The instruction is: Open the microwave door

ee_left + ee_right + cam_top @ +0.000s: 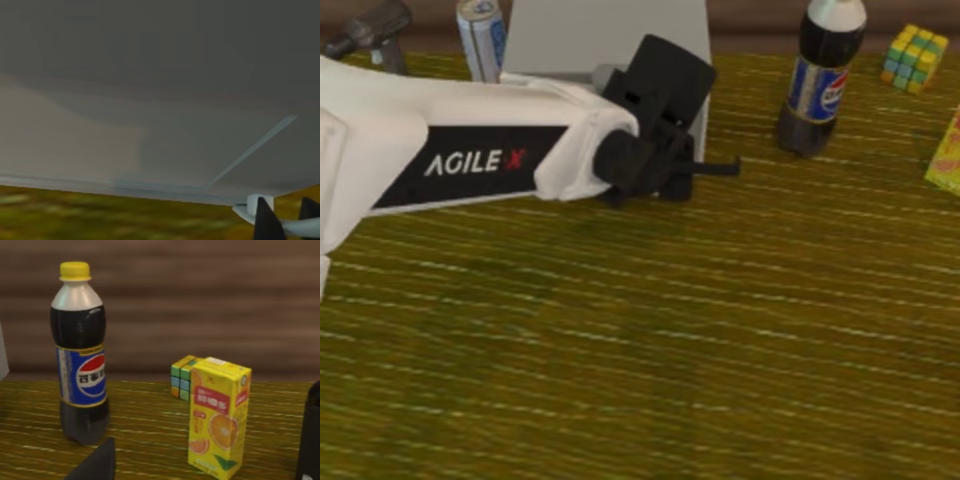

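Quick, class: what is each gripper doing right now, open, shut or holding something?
Left gripper: at the microwave front, cannot be told.
Right gripper: not seen in the top view, cannot be told.

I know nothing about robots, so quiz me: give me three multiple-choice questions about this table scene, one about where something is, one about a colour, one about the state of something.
1. Where is the left gripper?
A. at the front of the boxy light grey-white microwave
B. above the multicoloured puzzle cube
C. beside the yellow orange-juice carton

2. What colour is the cap of the dark cola bottle with the blue label?
A. red
B. yellow
C. green

3. How does the cola bottle stand?
A. tipped on its side
B. held up in a gripper
C. upright on the yellow-green striped table mat

Answers:
1 A, the top view shows the left arm reaching across to the microwave's front.
2 B, the right wrist view shows a yellow cap.
3 C, it stands upright on the mat with nothing holding it.
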### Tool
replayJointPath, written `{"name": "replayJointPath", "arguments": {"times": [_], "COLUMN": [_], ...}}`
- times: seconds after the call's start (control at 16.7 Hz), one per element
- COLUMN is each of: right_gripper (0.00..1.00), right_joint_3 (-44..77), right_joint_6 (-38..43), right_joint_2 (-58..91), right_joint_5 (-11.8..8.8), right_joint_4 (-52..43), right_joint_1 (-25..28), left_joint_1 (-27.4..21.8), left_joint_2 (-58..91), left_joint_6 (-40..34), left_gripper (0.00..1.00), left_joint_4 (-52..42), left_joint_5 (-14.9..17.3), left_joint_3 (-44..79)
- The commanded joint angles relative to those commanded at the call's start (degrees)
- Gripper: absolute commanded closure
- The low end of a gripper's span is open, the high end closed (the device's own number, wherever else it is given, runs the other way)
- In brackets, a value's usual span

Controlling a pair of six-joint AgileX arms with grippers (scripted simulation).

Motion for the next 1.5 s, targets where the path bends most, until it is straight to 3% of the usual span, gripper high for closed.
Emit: {"name": "replayJointPath", "arguments": {"times": [0.6,1.5], "right_gripper": [0.00,0.00], "right_joint_3": [0.00,0.00], "right_joint_6": [0.00,0.00], "right_joint_2": [0.00,0.00], "right_joint_5": [0.00,0.00], "right_joint_4": [0.00,0.00], "right_joint_1": [0.00,0.00], "left_joint_1": [0.39,0.40], "left_joint_2": [-1.83,-1.84], "left_joint_6": [2.45,2.49], "left_gripper": [1.00,1.00], "left_joint_4": [1.80,1.81], "left_joint_5": [1.80,1.82], "left_joint_3": [-2.87,-2.92]}}
